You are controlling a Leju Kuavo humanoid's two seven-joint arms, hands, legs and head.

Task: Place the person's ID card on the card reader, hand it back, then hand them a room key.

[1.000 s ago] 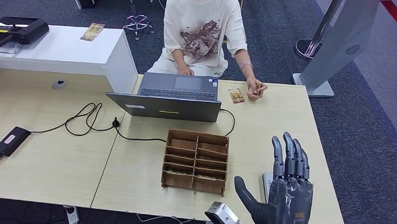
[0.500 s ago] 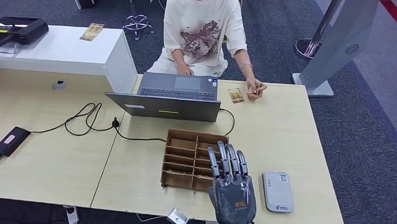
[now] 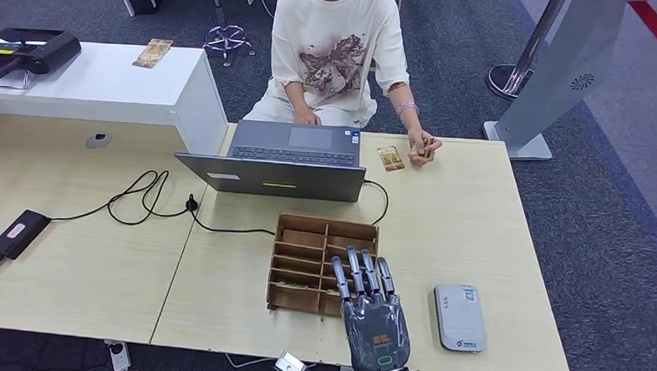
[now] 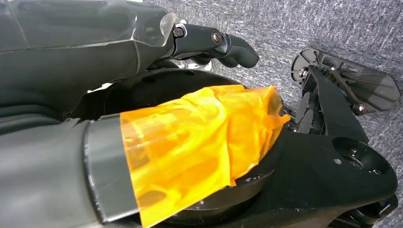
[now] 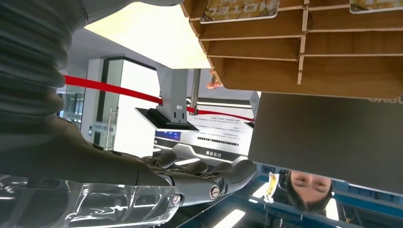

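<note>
A small brown ID card lies on the desk at the far side, beside the person's hand. The white card reader sits near the front right edge with nothing on it. My right hand hovers flat over the front right corner of the wooden slotted box, fingers straight and apart, holding nothing. In the right wrist view the fingers stretch under the box's compartments, where a key card printed HOTEL lies in one slot. My left hand hangs by my body above the carpet, holding nothing.
An opened laptop stands between the box and the seated person. A black cable loops left to a black device. A white side counter stands at the back left. A grey kiosk base stands on the carpet to the right.
My right hand swung left from over the card reader to the box's front right corner, uncovering the reader. In the last half second it shifted slightly further left. The person has not moved.
</note>
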